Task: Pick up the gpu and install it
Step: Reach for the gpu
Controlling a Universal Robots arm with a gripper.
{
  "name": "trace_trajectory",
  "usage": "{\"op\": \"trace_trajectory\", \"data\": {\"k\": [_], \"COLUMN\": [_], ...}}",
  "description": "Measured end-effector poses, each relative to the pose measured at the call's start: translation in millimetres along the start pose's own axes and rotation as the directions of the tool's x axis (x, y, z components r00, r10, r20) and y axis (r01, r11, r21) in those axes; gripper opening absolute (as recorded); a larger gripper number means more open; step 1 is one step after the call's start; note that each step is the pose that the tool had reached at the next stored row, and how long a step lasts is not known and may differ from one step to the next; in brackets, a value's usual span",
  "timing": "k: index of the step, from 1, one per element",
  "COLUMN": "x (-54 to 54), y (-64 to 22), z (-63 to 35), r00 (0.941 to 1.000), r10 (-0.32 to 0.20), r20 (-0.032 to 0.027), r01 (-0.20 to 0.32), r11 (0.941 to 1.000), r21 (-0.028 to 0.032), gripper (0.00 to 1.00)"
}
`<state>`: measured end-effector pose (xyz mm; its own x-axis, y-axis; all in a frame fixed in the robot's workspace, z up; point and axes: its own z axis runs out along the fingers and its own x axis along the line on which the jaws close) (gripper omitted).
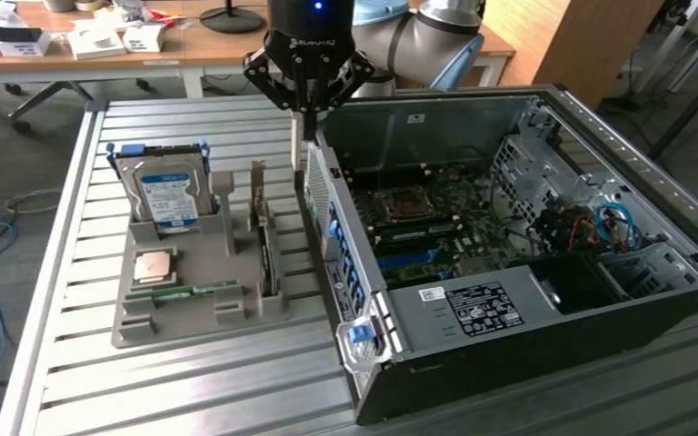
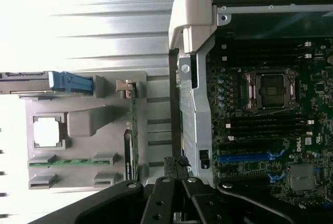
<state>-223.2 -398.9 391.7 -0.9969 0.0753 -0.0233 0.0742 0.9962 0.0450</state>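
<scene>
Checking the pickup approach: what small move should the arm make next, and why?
Likely shift toward the exterior view's left, over the gpu: the shut gripper hangs above the case wall, while the gpu stands on edge in the tray.

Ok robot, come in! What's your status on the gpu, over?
Gripper shut, nothing in it, above the case edge. Gpu upright in its grey tray slot, not picked up. Case wall close beside the gripper.

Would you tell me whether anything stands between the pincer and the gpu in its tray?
Nothing visible does. The gpu stands on edge in the tray, its upper edge bare. The shut pincer hangs above the case's wall beside the tray, with open air between them.
</scene>
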Motion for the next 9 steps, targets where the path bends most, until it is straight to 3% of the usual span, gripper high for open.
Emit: {"op": "trace_trajectory", "data": {"k": [9], "x": [14.4], "y": [-1.1], "z": [-0.2], "r00": [1.0000], "r10": [0.000], "r20": [0.0001], "r01": [0.000], "r11": [1.0000], "r21": [-0.0001], "gripper": [0.11]}}
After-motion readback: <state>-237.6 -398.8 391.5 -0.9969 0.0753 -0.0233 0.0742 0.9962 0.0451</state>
